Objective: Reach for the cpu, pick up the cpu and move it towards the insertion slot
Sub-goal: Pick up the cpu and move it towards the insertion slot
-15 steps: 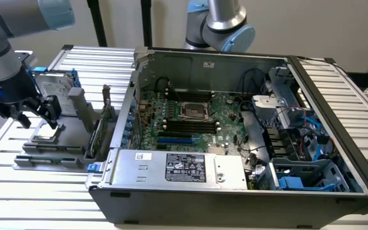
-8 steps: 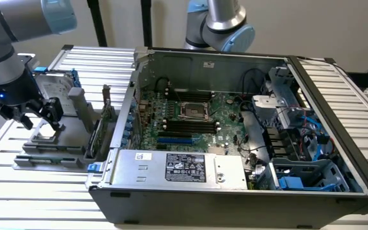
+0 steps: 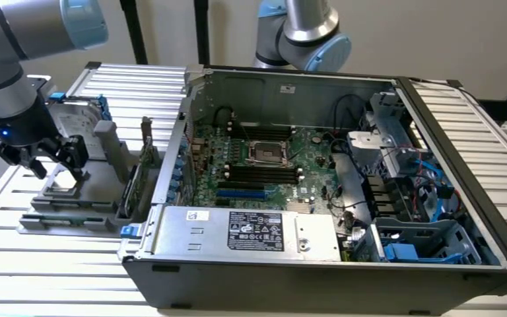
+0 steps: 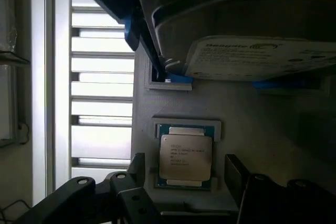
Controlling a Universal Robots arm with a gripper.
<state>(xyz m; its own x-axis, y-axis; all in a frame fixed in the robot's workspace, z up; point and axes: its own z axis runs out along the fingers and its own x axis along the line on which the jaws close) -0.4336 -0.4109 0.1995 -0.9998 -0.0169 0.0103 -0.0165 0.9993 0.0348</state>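
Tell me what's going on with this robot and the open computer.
The robot arm's gripper hangs over a grey holder beside the open computer case, on the exterior view's left. Its fingers are open and straddle the cpu, which lies flat in a recess of the holder, not yet gripped. A hard drive sits in the same holder. The insertion slot, on the green board inside the case, is well away from the gripper.

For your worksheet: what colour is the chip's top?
The chip has a silver top with dark lettering, clearest in the wrist view.
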